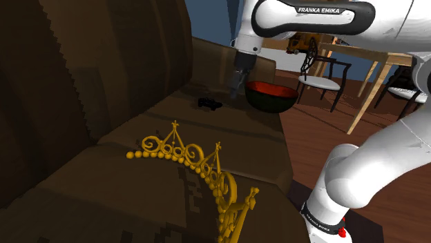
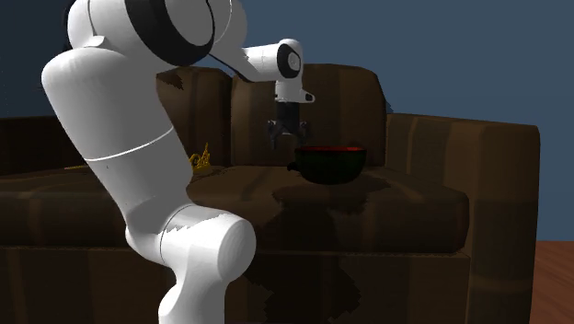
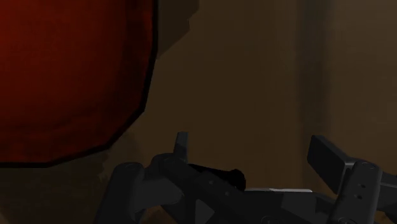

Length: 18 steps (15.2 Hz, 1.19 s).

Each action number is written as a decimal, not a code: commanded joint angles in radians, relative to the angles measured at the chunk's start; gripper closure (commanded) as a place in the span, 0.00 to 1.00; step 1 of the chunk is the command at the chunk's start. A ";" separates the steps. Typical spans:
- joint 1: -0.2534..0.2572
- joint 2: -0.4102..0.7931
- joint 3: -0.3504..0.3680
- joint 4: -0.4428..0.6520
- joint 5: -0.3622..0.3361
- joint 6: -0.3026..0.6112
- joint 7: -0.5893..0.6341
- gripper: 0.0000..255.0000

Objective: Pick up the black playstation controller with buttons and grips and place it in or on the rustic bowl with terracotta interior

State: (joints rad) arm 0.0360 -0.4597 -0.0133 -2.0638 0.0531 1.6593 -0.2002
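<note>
One black controller (image 1: 208, 103) is seen lying flat on the brown sofa seat (image 1: 166, 128), not yet picked up, small and low against the dark cushion. Just beside it, toward the shoulder view's right, the gripper (image 1: 238, 90) is held above the seat with its fingers (image 3: 182, 143) spread wide and nothing clasped between them. The dark bowl (image 1: 271, 103) with the red inside is set just past the gripper on that same side, so the hand is placed between the two things, and it is judged from the wrist view to be close to the bowl.

Several failures can be expected from this. If the hand is lowered where it hangs, the cushion is met and the controller is missed, and the bowl's rim may be knocked by the nearer finger. If the grasp is closed across the grips rather than the narrower body, the controller may be squeezed out or tilted. A gold crown (image 1: 200, 172) is set well apart and is unlikely to be disturbed.
</note>
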 commanded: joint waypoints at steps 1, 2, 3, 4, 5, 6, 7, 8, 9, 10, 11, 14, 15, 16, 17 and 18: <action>0.005 0.093 0.000 0.078 0.001 0.008 -0.011 0.00; 0.007 0.136 -0.001 0.115 0.002 0.010 -0.018 0.00; 0.009 0.178 -0.001 0.153 0.002 0.010 -0.024 0.00; 0.010 0.221 -0.001 0.193 0.003 0.009 -0.030 0.00; 0.012 0.264 -0.001 0.235 0.004 0.007 -0.036 0.00; 0.013 0.307 -0.001 0.279 0.005 0.003 -0.042 0.00; 0.014 0.351 -0.001 0.324 0.005 -0.003 -0.047 0.00; 0.015 0.395 0.000 0.372 0.006 -0.010 -0.052 0.00; 0.016 0.440 0.001 0.422 0.006 -0.019 -0.057 0.00; 0.016 0.441 0.001 0.423 0.006 -0.019 -0.058 0.00; 0.017 0.439 0.001 0.407 0.007 -0.005 -0.058 0.00; 0.018 0.434 0.003 0.359 0.007 0.037 -0.058 0.00; 0.018 0.432 0.003 0.344 0.007 0.050 -0.058 0.00; 0.018 0.431 0.003 0.330 0.007 0.064 -0.058 0.00; 0.019 0.430 0.004 0.307 0.007 0.086 -0.059 0.00; 0.019 0.430 0.004 0.307 0.007 0.086 -0.059 0.00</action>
State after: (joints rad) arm 0.0550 -0.0275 -0.0092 -1.7448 0.0602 1.7346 -0.2576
